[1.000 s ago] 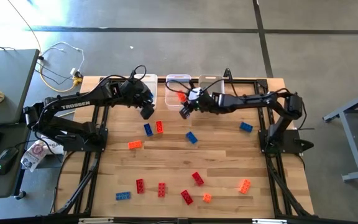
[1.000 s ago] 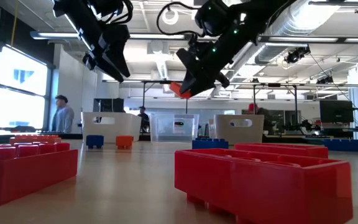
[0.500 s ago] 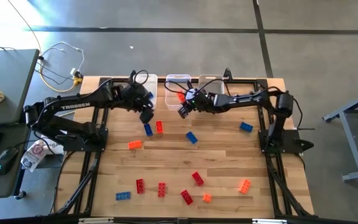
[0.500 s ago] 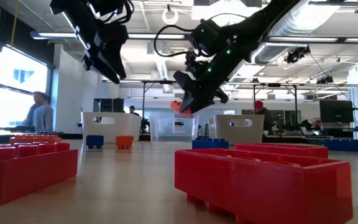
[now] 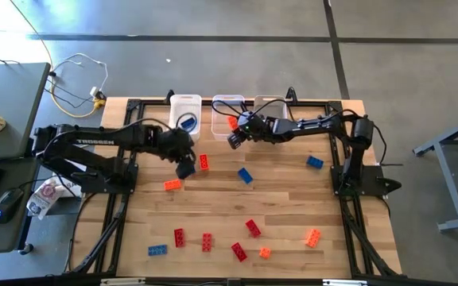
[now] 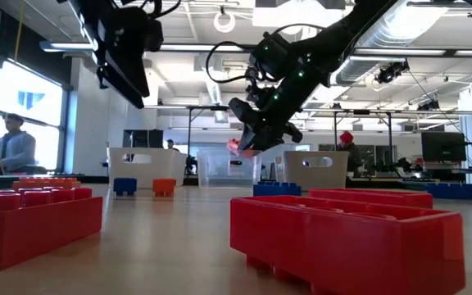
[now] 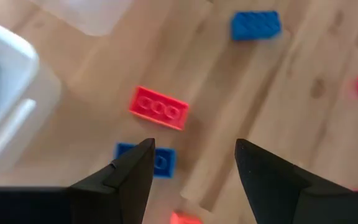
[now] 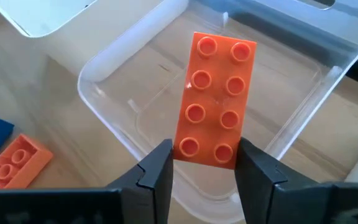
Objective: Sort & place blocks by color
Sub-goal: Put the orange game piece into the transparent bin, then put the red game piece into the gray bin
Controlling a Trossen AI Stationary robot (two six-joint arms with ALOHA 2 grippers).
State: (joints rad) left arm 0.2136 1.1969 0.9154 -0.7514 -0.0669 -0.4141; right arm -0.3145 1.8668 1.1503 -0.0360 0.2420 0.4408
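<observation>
The table [image 5: 285, 199] is made of pale wood planks with a black frame along its sides. It stands on a gray floor. At 9 o'clock, off the table, sits a desk [image 5: 2, 103] with a keyboard and mouse. In the low view, a big room with bright windows and ceiling pipes lies behind, and a person [image 6: 11, 152] stands far off.

The left gripper [image 5: 184, 168] hangs at about 10 o'clock, high above a blue block [image 7: 145, 160] and beside a red block [image 5: 203, 162]. Its fingers [image 7: 129, 180] are spread apart and hold nothing.

3 clear bins stand in a row at 12 o'clock. The left bin [image 5: 185, 107] seems to hold 1 blue block, but the view is poor. The right gripper [image 5: 234, 137] hovers over the middle bin [image 5: 227, 102]. Its fingers [image 8: 157, 171] squeeze an orange block [image 8: 216, 127] above that bin.

More blocks lie loose: a blue one [image 5: 246, 175] near the middle, another blue [image 5: 315, 163] at 3 o'clock, and red, orange and blue ones from 5 to 7 o'clock.
</observation>
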